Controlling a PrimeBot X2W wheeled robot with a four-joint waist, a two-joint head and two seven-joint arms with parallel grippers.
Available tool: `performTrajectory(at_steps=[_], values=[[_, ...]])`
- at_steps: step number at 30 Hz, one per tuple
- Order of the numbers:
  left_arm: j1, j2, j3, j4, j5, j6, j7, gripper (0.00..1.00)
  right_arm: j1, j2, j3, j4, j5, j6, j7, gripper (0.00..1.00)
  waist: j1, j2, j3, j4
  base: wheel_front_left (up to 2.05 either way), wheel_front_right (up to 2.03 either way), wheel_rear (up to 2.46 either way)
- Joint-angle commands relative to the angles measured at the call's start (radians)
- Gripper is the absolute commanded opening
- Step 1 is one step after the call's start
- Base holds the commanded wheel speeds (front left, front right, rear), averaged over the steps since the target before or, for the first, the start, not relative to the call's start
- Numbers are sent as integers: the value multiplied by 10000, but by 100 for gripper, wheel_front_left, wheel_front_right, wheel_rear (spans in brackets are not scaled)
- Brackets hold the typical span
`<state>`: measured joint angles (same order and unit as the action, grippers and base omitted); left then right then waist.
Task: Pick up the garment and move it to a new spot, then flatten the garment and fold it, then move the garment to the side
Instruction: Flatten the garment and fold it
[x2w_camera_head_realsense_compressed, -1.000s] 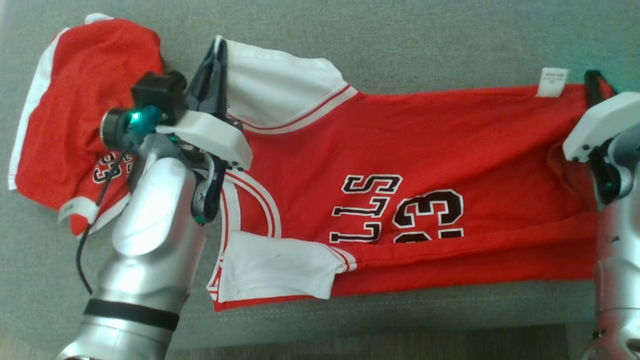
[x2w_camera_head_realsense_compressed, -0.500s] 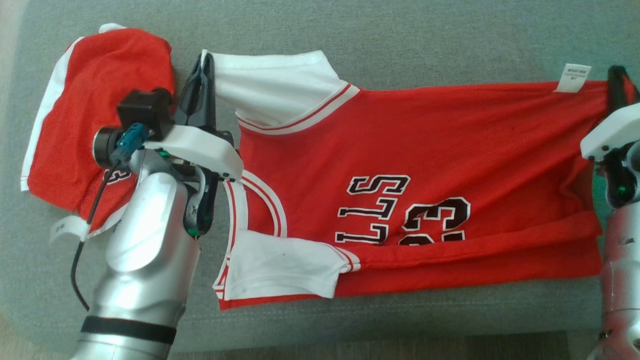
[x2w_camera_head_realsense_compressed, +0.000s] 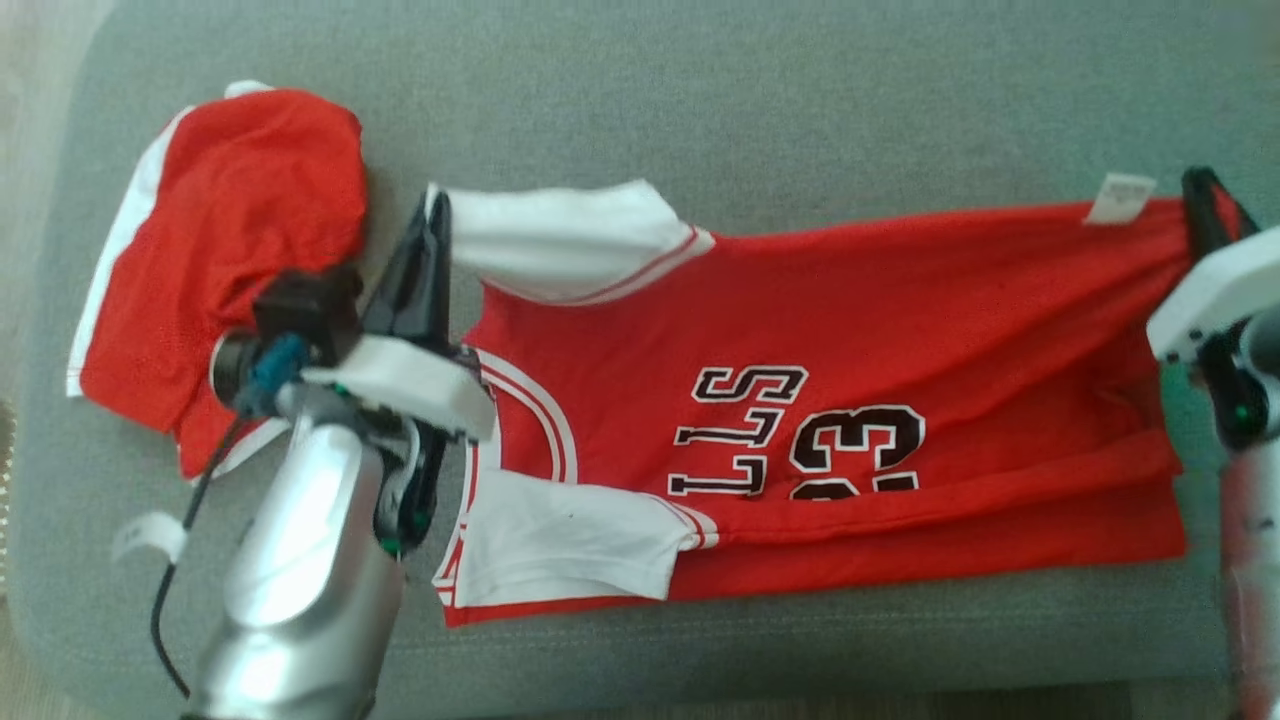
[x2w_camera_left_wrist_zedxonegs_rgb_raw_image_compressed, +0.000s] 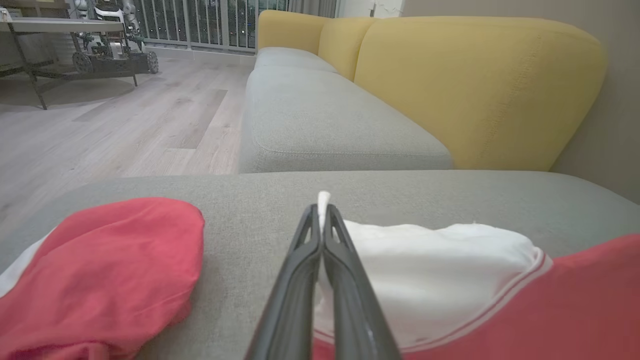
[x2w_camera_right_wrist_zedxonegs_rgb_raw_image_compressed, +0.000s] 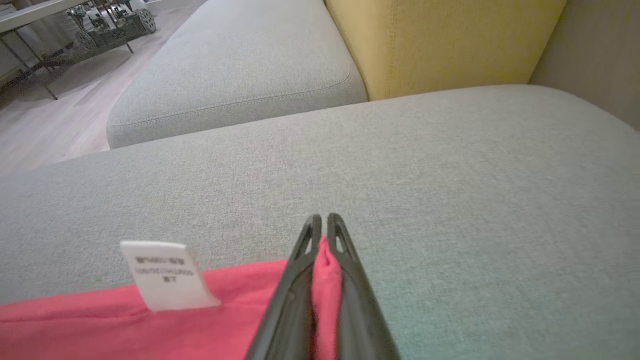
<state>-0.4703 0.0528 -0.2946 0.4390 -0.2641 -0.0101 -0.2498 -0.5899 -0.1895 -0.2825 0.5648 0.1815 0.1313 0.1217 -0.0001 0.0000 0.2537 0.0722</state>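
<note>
The garment (x2w_camera_head_realsense_compressed: 850, 330) is a red jersey with white sleeves and black "23" print, lying sideways and partly folded on the grey sofa cushion (x2w_camera_head_realsense_compressed: 700, 90). My left gripper (x2w_camera_head_realsense_compressed: 432, 210) is shut on the far white sleeve (x2w_camera_left_wrist_zedxonegs_rgb_raw_image_compressed: 425, 270), with a bit of white cloth poking out past the left gripper (x2w_camera_left_wrist_zedxonegs_rgb_raw_image_compressed: 322, 212). At the right, my right gripper (x2w_camera_head_realsense_compressed: 1195, 185) is shut on the far hem corner. In the right wrist view, red cloth sits pinched between the fingers of the right gripper (x2w_camera_right_wrist_zedxonegs_rgb_raw_image_compressed: 324, 225), beside a white label (x2w_camera_right_wrist_zedxonegs_rgb_raw_image_compressed: 167, 275).
A second red piece with white trim (x2w_camera_head_realsense_compressed: 230, 240) lies bunched at the left, close to my left wrist. The cushion's front edge (x2w_camera_head_realsense_compressed: 700, 690) runs along the bottom. A yellow backrest (x2w_camera_left_wrist_zedxonegs_rgb_raw_image_compressed: 475, 85) and more grey cushions (x2w_camera_left_wrist_zedxonegs_rgb_raw_image_compressed: 320, 115) lie beyond, with wooden floor (x2w_camera_left_wrist_zedxonegs_rgb_raw_image_compressed: 125, 125) on the left.
The head view has shifted, so everything sits lower. My left gripper has drawn the white sleeve nearer to me relative to the bunched red piece. Both grips hold.
</note>
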Motion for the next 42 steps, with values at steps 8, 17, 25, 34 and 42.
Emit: performTrajectory(at_steps=[8, 17, 25, 34, 42], values=[[909, 559, 11, -1221, -19, -84, 32, 0, 1304, -604, 474, -1546, 873, -6, 807, 0, 1, 0, -567, 125, 0, 0, 0], [2499, 1030, -437, -2399, 35, -135, 675, 0, 2789, -754, 369, -2690, 1438, -6, 1800, 0, 1, 0, -857, 248, 0, 0, 0], [3676, 1603, -878, -3154, 108, -328, 1284, 0, 3634, -714, 145, -3331, 1419, -6, 2824, 0, 1, 0, -1002, 321, 0, 0, 0], [4299, 2139, -1305, -3783, 75, -593, 2044, 0, 4291, -815, 61, -3694, 1271, -6, 3644, 0, 1, 0, -1141, 412, 0, 0, 0], [4398, 2354, -1598, -3921, 139, -643, 2416, 83, 4490, -641, -143, -3834, 1087, -6, 4109, 100, 1, 0, -1203, 407, 0, 0, 0]])
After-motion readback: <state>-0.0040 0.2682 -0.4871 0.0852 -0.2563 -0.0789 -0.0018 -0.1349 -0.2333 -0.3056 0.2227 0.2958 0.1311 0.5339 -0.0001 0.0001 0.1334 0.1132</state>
